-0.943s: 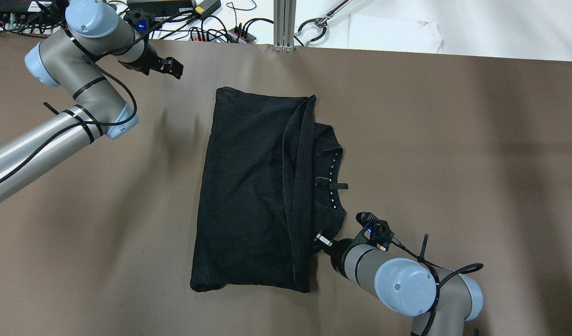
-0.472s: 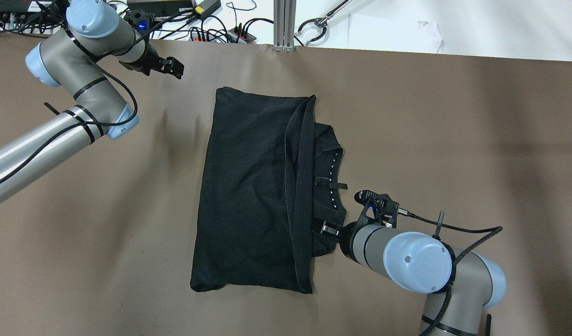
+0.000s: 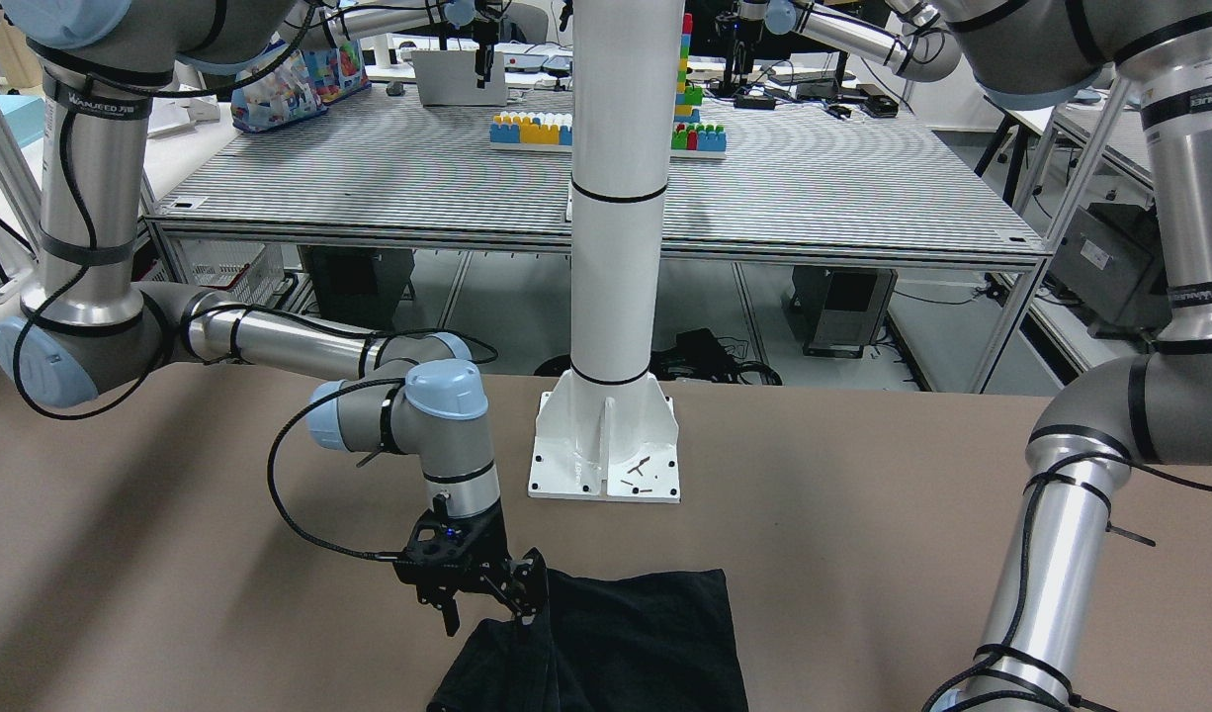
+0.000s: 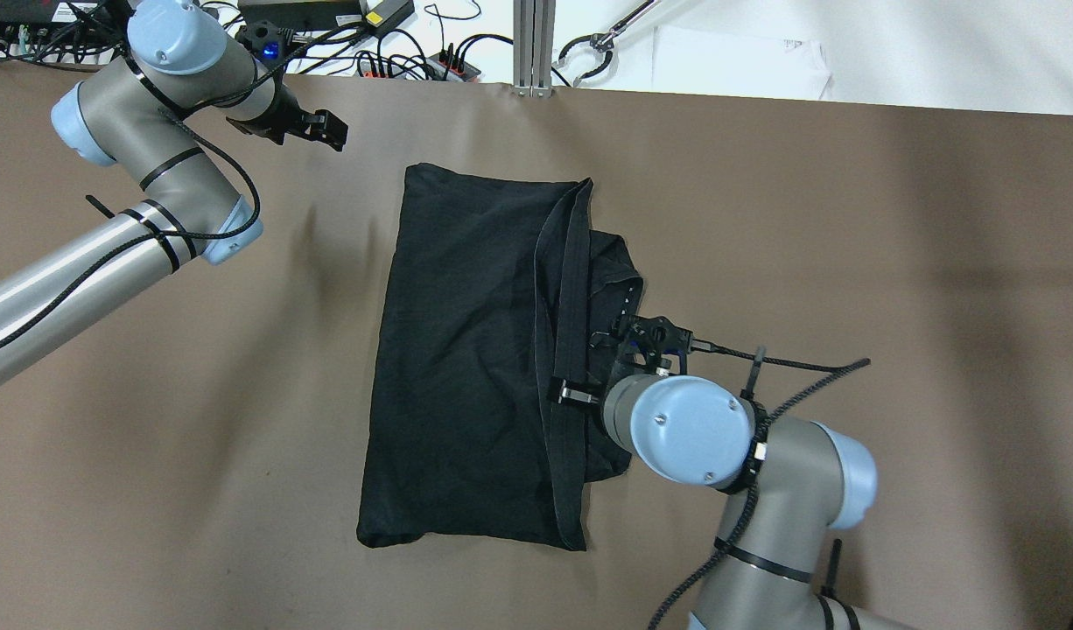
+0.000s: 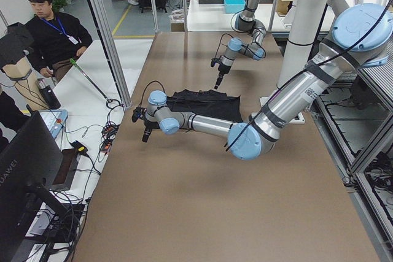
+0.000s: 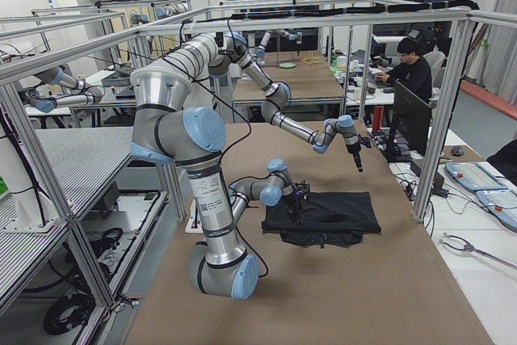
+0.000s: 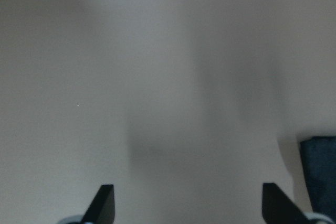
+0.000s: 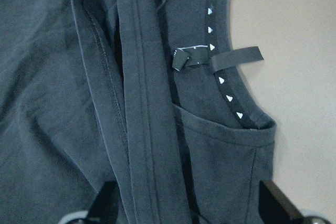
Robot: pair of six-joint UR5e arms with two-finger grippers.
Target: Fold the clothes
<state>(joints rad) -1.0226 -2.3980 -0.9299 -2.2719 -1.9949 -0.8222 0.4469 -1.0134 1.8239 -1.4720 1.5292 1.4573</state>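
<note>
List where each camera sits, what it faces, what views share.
Front-facing: across the table, facing the robot; right gripper at the garment.
Overhead: above the table, looking down; left gripper off garment.
Exterior left: table's left end; left arm near.
Exterior right: opposite end; right arm near.
Left wrist: table, own fingertips.
Right wrist: garment collar, own fingertips.
Shared: overhead and right wrist show the collar.

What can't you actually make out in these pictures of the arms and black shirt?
- Overhead: the right claw sits mostly under its own wrist; contact with the black shirt unclear.
- Front-facing: the bottom edge cuts off most of the shirt.
- Right wrist: any print on the neck label is unreadable.
</note>
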